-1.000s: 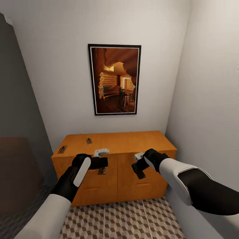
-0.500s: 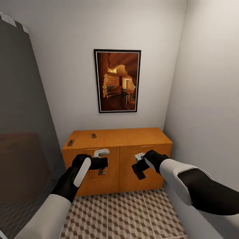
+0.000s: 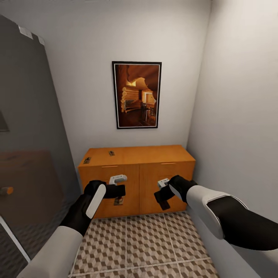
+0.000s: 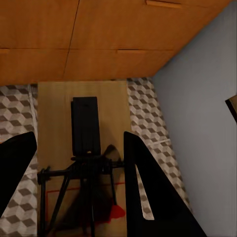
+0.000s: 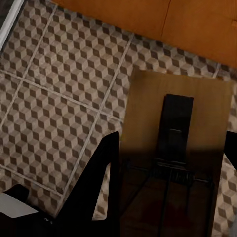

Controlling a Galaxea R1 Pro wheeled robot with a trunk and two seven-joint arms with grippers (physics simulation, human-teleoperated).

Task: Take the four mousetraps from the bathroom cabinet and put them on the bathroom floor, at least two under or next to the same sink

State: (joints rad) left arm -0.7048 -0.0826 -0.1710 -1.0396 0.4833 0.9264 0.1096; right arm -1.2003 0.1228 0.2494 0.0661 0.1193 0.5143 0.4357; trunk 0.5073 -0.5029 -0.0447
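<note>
Cabinet [image 3: 154, 173]: orange-brown wood. Bathroom floor [image 3: 146, 243]: brown, beige and grey cube-pattern tiles. Mousetraps [image 4: 81, 123]: tan board, black metal parts. Fingers [image 4: 148, 192]: black. Walls: pale grey.

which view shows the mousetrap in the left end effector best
The left wrist view: the flat tan wooden mousetrap sits close up between the left end effector fingers, its black plate and wire bar plain. In the head view that mousetrap is a tiny sliver hanging below the end effector. The right wrist view shows a different trap.
</note>
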